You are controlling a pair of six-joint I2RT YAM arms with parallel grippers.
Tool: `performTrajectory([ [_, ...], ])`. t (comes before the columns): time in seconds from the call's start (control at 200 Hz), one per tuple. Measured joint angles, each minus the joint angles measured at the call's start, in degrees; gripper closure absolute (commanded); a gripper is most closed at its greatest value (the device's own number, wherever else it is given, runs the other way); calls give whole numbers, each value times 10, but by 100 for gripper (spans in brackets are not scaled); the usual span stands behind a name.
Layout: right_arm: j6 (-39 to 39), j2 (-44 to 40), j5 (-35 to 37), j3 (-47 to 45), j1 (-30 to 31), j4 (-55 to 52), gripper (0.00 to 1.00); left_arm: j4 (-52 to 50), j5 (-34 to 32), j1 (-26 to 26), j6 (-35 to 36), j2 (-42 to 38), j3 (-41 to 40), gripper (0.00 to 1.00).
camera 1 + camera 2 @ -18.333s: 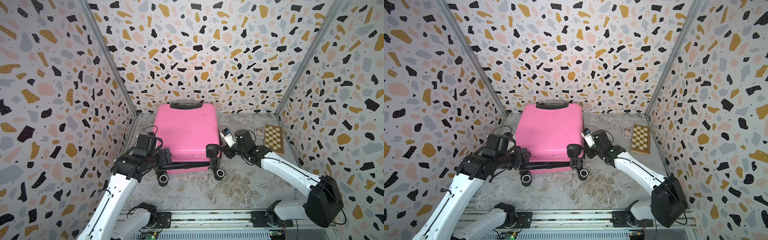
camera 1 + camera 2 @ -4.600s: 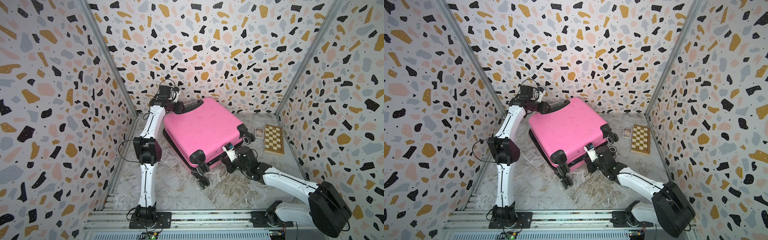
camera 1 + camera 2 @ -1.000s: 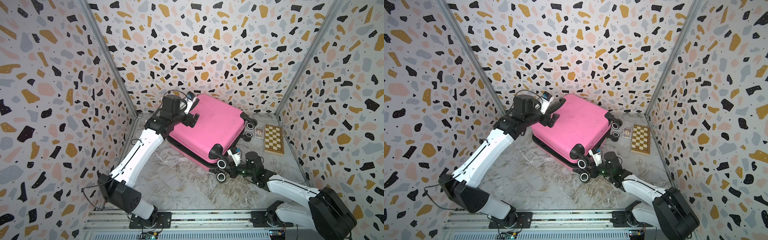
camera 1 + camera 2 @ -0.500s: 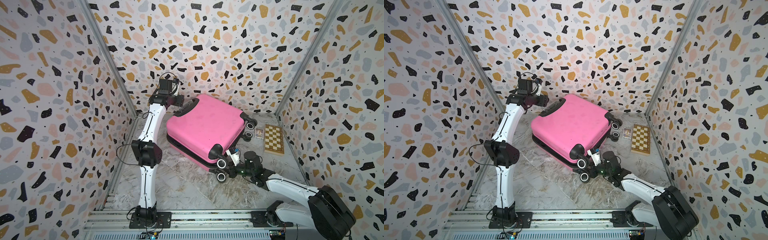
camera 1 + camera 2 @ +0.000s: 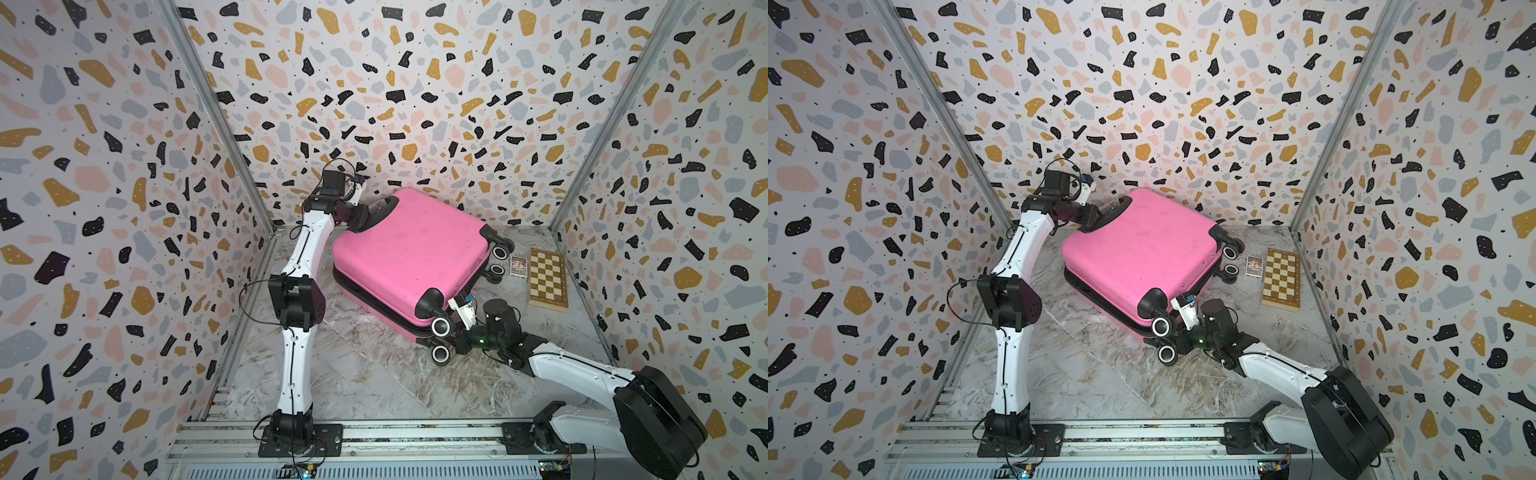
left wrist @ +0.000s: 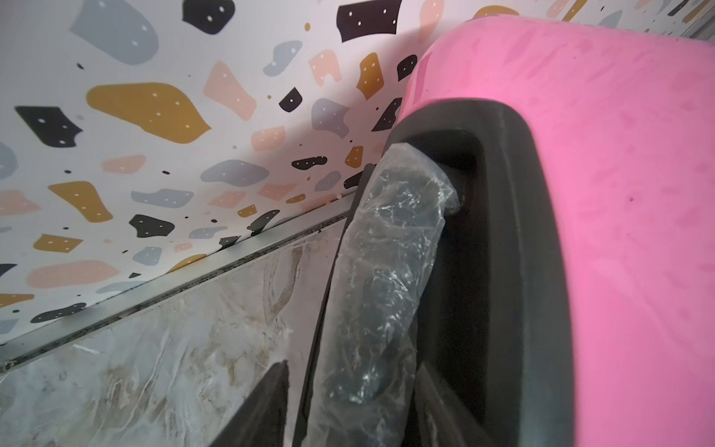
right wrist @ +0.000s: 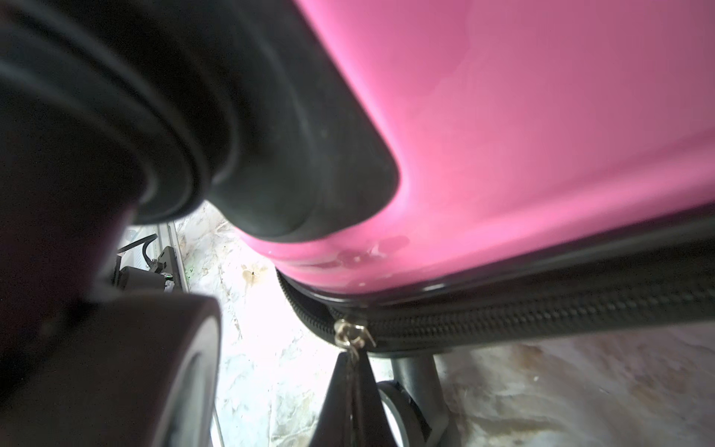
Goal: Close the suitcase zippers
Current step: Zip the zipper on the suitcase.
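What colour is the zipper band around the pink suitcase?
The zipper band is black; the right wrist view shows it best.

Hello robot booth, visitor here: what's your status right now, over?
Right gripper shut on zipper pull. Left gripper straddling suitcase handle. Zipper open past the pull, wheel crowding the corner.

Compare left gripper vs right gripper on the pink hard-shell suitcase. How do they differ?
Place: the left gripper is at the plastic-wrapped black handle on the far end of the bright pink hard-shell suitcase. The right gripper is at the near end, beside a black spinner wheel.
Jaws: the left gripper's stand apart astride the handle, with a gap showing. The right gripper's are shut, pinching the small metallic zipper pull.
Shared: both are at the same suitcase.
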Motion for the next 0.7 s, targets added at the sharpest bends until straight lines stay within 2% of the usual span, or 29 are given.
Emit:
performTrajectory([
  [0.105, -9, -1, 5, 6, 2, -14, 100, -9, 5, 10, 6, 0, -6, 53],
  [0.386, -34, -9, 33, 10, 7, -32, 100, -24, 82, 44, 5, -16, -43, 56],
  [0.491, -41, -15, 45, 11, 7, -42, 100, -21, 95, 53, -2, -50, -98, 59],
  [0.696, -43, -34, 70, 11, -11, -64, 100, -1, 88, 78, -32, -165, -264, 59],
])
